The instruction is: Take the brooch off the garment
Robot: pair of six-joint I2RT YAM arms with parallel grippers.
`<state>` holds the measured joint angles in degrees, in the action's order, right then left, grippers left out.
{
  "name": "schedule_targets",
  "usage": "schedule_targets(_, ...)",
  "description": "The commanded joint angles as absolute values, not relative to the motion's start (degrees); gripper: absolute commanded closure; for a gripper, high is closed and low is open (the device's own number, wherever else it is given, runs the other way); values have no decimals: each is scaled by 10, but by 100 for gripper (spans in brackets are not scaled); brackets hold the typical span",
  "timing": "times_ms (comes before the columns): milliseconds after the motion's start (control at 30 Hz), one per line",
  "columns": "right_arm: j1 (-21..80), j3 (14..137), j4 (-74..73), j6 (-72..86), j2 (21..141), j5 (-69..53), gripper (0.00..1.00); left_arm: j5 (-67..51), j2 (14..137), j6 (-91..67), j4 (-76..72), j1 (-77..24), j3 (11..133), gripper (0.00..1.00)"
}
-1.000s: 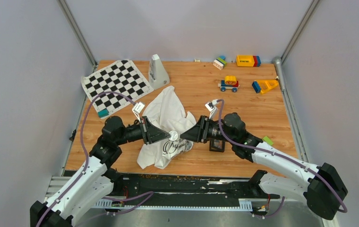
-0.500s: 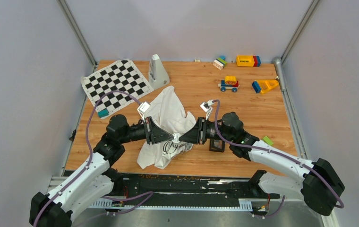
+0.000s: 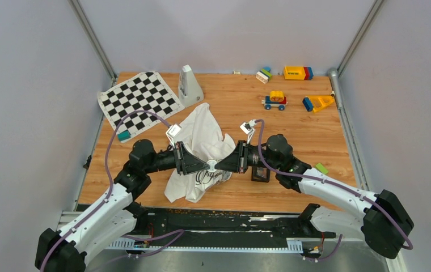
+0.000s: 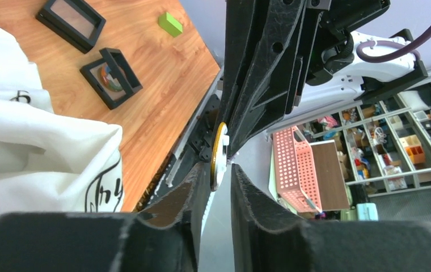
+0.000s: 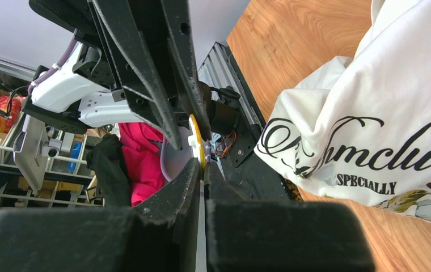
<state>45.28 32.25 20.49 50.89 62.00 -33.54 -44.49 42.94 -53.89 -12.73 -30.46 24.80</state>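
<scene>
The brooch, a small round gold-rimmed disc, hangs in the air above the white garment with black script. My left gripper and right gripper meet tip to tip at it. In the right wrist view the right gripper is shut on the brooch. In the left wrist view the left gripper has its jaws slightly apart, the brooch standing between them with a gap on one side. The garment lies crumpled on the table beneath, apart from the brooch.
Two black square frames and a green block lie right of the shirt. A chequered mat and a white wedge-shaped object sit at the back left. Toy blocks and a toy car are at the back right.
The right gripper has closed onto the brooch. The left gripper's jaws, shut on it before, have parted a little. Both arms drew slightly closer together.
</scene>
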Motion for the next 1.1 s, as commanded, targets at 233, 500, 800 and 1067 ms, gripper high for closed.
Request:
schedule_targets(233,451,326,230,514,607,-332,100,-455,431,-561,-195,-312,225,70)
schedule_targets(500,451,328,212,514,617,-336,93,-456,455,-554,-207,-312,231,89)
schedule_targets(800,436,371,-64,430,528,-178,42,-338,489,-463,-103,-413,273,100)
schedule_targets(1067,376,389,-249,403,444,19,34,-260,602,-393,-60,-485,310,100)
